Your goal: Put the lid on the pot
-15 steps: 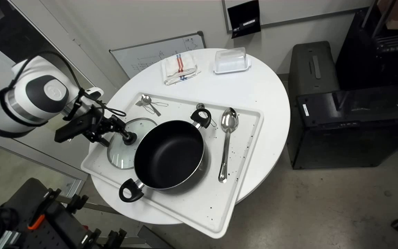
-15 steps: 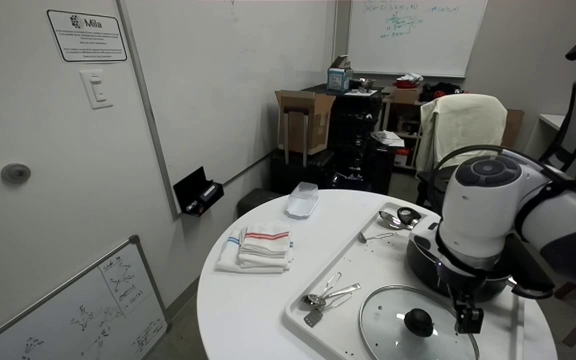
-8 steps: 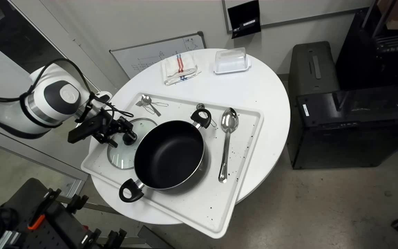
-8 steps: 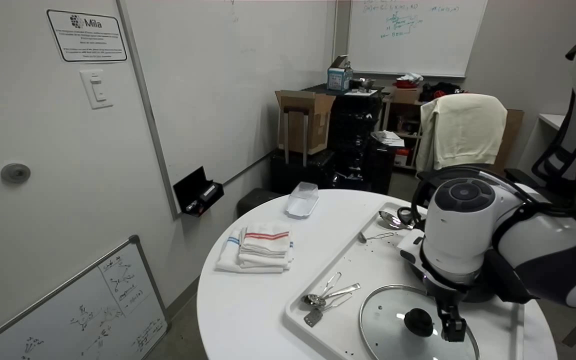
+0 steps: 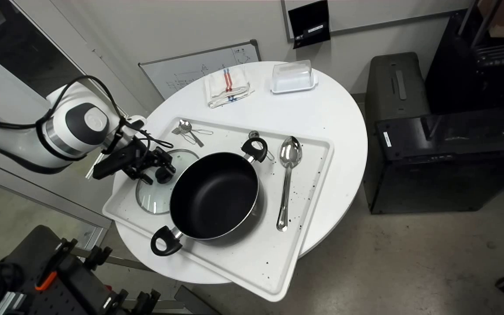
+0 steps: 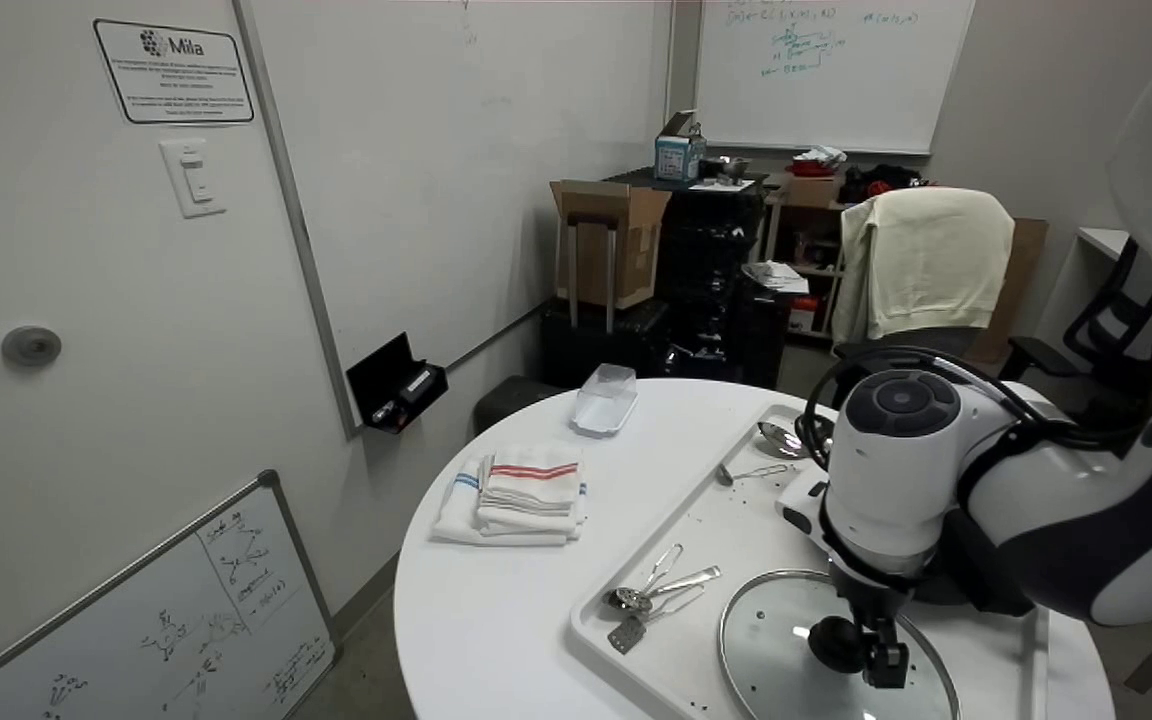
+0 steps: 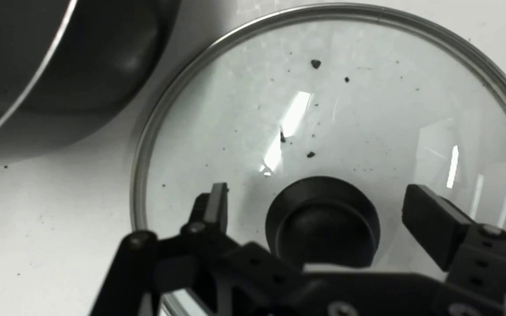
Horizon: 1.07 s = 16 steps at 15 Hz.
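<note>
1. Pot [image 5: 215, 197]: uncovered, bare black inside showing; stands on the tray [image 5: 247, 262], to one side of the gripper [image 7: 316, 206] and near it.
2. Tray: also bears the lid [image 7: 345, 123], small utensils [image 5: 185, 125] near the gripper, and a big spoon [image 5: 287, 179] beyond the pot from the gripper.
3. White dish [image 5: 293, 78] with clear cover: on the table [image 5: 339, 113], well apart from the gripper.
4. Lid: flat on the tray, below the gripper, just beside the pot. Its knob [image 7: 323, 224] shows between the fingers [image 7: 433, 224] in the wrist view.
5. Gripper: fingers spread apart, a gap visible each side of the knob. Cannot tell whether they are level with it.
6. Versus half a second earlier: gripper shifted farther over the lid, now overlapping the knob in an exterior view; lid and pot unmoved.
</note>
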Each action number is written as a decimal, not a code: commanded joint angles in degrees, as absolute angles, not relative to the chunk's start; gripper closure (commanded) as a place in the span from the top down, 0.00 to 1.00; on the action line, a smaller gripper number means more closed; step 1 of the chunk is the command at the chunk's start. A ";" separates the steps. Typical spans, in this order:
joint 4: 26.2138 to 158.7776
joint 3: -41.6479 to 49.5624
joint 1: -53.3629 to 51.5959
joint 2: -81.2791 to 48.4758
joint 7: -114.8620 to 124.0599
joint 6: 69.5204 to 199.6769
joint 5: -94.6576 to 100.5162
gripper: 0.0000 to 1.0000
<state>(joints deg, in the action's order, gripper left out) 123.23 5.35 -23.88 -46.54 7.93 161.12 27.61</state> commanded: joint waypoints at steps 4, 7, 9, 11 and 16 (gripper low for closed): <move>121.98 0.40 -19.14 -46.59 2.95 160.56 20.56 1.00; 121.43 0.03 -18.39 -46.68 2.22 160.66 19.09 0.71; 121.28 0.15 -18.24 -46.62 2.14 161.03 18.79 0.65; 121.19 0.13 -18.06 -46.58 2.11 161.08 18.70 0.49; 121.36 0.21 -18.07 -46.32 2.18 161.36 18.80 0.25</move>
<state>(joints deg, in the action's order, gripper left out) 121.54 0.80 -18.66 -46.53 4.09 161.08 20.21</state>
